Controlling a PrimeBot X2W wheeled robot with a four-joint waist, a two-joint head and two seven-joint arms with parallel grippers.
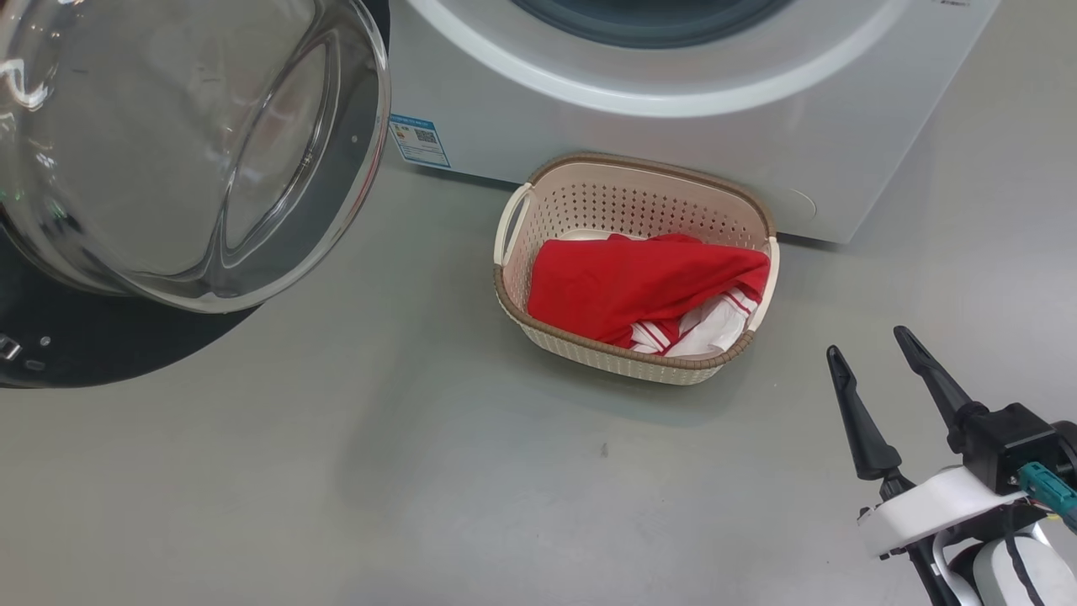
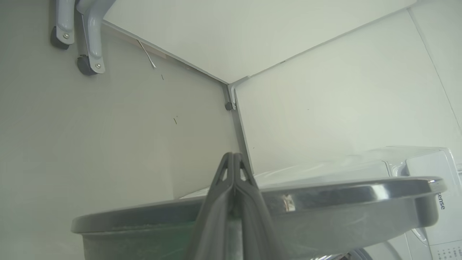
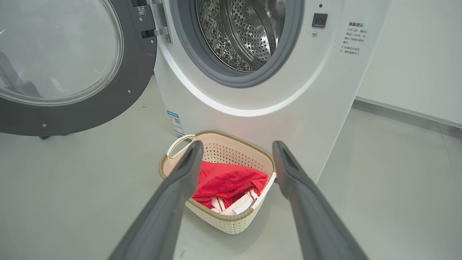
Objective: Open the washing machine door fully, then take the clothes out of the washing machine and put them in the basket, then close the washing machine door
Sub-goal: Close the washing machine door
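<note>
**Right gripper** [image 1: 867,341]: fingers spread wide with nothing between them, over the bare grey floor [image 1: 379,471].

**Left gripper** [image 2: 233,159]: fingers pressed flat together, holding nothing. They rise across the grey edge of the washing machine door [image 1: 193,160]; whether they touch it cannot be told.

**Washing machine door**: swung open, well to the left of the right fingers. Black surround, bulging clear glass bowl.

**Basket** [image 1: 639,162]: cream, perforated, with a brown rim and white handles. It stands on the floor ahead of the right fingers, framed between their tips in the right wrist view and close against the washer's front.

**Clothes** [image 1: 631,286]: red fabric with white striped panels, heaped inside the basket, apart from the fingers.

**Washing machine** [image 1: 673,135]: white front-loader beyond the basket. Its grey rubber ring [image 3: 216,74] and perforated steel drum [image 3: 249,32] sit above the right fingertips.

**Markings**:
- blue sticker [image 1: 418,140] with a QR code, low on the front beside the open door; its text is too small to read
- block of Chinese characters [image 3: 353,38] to the right of the opening, too small to read
- small QR label [image 3: 141,11] by the hinge
- letters "ense" [image 2: 441,202] on the washer, to the right of the left fingers
</note>
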